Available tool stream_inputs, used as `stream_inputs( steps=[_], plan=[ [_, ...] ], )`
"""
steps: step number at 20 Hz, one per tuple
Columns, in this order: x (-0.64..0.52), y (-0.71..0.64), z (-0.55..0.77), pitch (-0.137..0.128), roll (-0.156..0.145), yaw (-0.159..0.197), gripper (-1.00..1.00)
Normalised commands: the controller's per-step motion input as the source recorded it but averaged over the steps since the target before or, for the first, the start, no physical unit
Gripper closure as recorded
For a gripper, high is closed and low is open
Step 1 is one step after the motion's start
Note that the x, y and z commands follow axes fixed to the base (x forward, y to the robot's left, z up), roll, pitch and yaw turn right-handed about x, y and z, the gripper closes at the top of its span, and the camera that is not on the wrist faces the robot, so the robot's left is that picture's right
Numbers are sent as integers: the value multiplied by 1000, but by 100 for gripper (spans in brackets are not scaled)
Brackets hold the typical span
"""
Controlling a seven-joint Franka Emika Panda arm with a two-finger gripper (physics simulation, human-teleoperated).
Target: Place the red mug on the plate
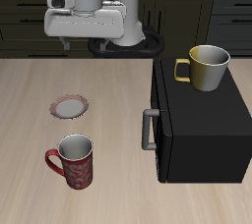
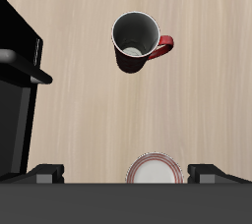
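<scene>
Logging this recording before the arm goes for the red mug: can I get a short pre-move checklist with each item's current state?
1. Dark red speckled mug stands upright on the table, mouth up: ok.
2. Mug's red loop handle is free to reach, nothing pressed against it: ok.
3. Small round plate with reddish-brown rim is bare, nothing lying on it: ok.
4. Gripper carries nothing: ok; jaws open: ok.
5. Table between mug and plate is unobstructed; the black cabinet stands off to the side: ok.
6. Yellow and white mug sits on the cabinet, away from the route: ok.
</scene>
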Motion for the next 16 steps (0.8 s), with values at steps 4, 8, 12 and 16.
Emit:
stream_inputs(
  steps=[4, 8, 12, 16],
  plan=[
    [452, -119, 67, 1, -6, 20, -100],
    [395, -64, -18, 6, -18, 31, -100],
    [498, -38, -48, 28, 13, 20, -100],
    [401, 99, -117, 35, 58, 73, -100]
  ],
)
